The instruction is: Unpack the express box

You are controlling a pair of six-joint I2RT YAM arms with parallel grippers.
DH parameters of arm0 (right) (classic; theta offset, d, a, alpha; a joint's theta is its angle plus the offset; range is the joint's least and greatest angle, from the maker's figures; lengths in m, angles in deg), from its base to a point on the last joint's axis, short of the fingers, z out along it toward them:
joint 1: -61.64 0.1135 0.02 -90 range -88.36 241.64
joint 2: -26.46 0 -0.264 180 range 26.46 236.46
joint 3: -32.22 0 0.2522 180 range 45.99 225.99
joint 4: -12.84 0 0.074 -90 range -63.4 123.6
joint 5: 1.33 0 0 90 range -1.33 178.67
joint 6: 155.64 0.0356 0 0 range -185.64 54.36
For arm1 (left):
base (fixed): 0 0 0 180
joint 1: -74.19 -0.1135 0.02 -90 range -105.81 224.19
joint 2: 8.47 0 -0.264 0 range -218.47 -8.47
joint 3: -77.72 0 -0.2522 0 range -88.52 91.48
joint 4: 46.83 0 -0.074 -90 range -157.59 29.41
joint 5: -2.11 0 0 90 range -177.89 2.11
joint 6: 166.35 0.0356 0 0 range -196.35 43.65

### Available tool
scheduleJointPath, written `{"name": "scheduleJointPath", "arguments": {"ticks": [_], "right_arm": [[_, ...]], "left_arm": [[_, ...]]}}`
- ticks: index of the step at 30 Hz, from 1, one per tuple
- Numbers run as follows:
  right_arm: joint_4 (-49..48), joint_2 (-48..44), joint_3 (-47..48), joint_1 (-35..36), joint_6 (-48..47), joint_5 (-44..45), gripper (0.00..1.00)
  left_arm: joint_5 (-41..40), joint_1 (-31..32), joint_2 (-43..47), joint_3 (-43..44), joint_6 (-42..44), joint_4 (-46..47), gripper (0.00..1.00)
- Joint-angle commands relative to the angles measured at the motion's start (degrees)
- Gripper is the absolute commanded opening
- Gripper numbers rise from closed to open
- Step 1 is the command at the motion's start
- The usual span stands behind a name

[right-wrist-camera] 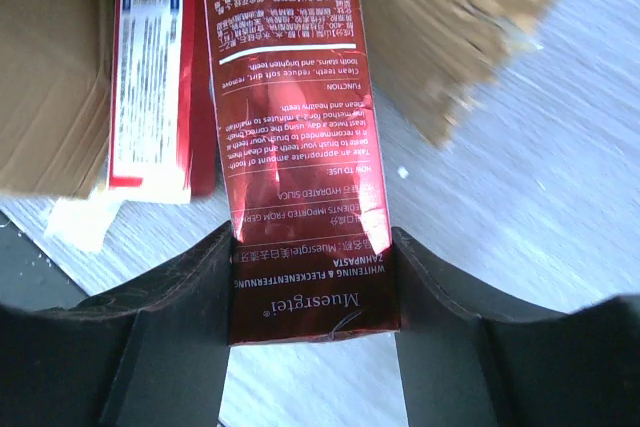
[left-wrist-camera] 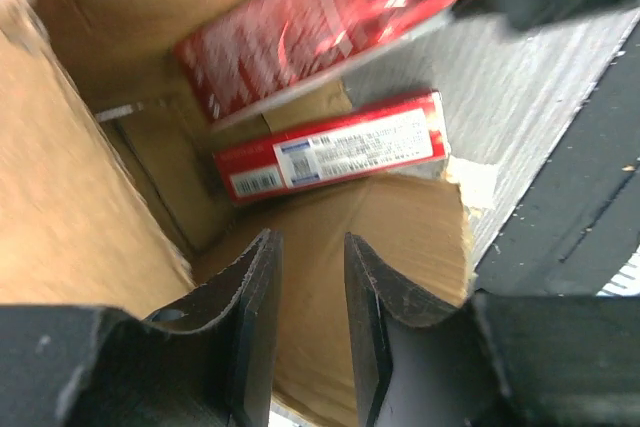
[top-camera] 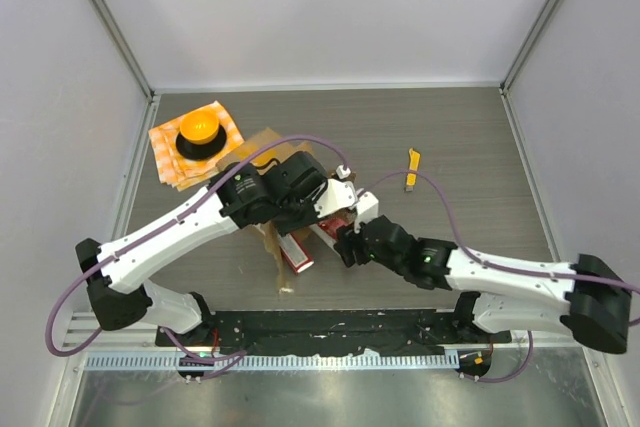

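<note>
The express box (top-camera: 270, 143) is brown cardboard, open, and lies under my left arm. Its inside (left-wrist-camera: 90, 197) and a torn flap show in the left wrist view. My left gripper (left-wrist-camera: 308, 247) hovers over that flap with a narrow gap between its jaws and nothing seen pinched. My right gripper (right-wrist-camera: 310, 237) is shut on the end of a shiny red toothpaste carton (right-wrist-camera: 295, 97), which reaches from the box mouth (left-wrist-camera: 320, 17). A second red carton (left-wrist-camera: 335, 147) with a white label lies at the box mouth on the flap (right-wrist-camera: 150, 67).
An orange checkered cloth (top-camera: 165, 157) with a round orange object (top-camera: 198, 127) lies at the back left. A small yellow tool (top-camera: 412, 169) lies to the right on the grey table (top-camera: 470, 137). White walls enclose the cell.
</note>
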Motion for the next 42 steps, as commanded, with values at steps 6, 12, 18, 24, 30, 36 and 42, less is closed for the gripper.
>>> {"name": "scheduleJointPath", "arguments": {"ticks": [6, 12, 18, 24, 30, 36, 42], "right_arm": [[34.3, -16.8, 3.2, -0.1, 20.7, 19.6, 0.43], [46.6, -8.7, 9.5, -0.2, 30.4, 24.0, 0.42], [47.5, -10.1, 9.0, -0.1, 36.0, 22.6, 0.4], [50.2, -7.3, 9.6, -0.2, 42.7, 26.2, 0.43], [47.8, 2.6, 10.5, -1.0, 45.1, 28.0, 0.54], [41.1, 4.3, 10.6, -2.4, 41.8, 29.3, 0.89], [31.7, 3.4, 20.2, 3.8, 19.1, 27.5, 0.96]], "left_arm": [[-7.1, -3.9, 1.3, -2.4, 0.4, 2.4, 0.35], [-9.7, -5.6, 2.7, -5.1, 1.8, 3.5, 0.36], [-12.2, -5.8, 3.3, -7.0, 2.4, 4.5, 0.35], [-12.4, -5.8, 3.5, -6.6, 2.9, 4.2, 0.35], [-12.6, -5.8, 4.8, -5.3, 2.8, 2.2, 0.36], [-11.3, -5.8, 5.8, -3.9, 2.2, -1.1, 0.36], [-10.1, -5.8, 5.8, -4.7, 1.8, -0.3, 0.36]]}}
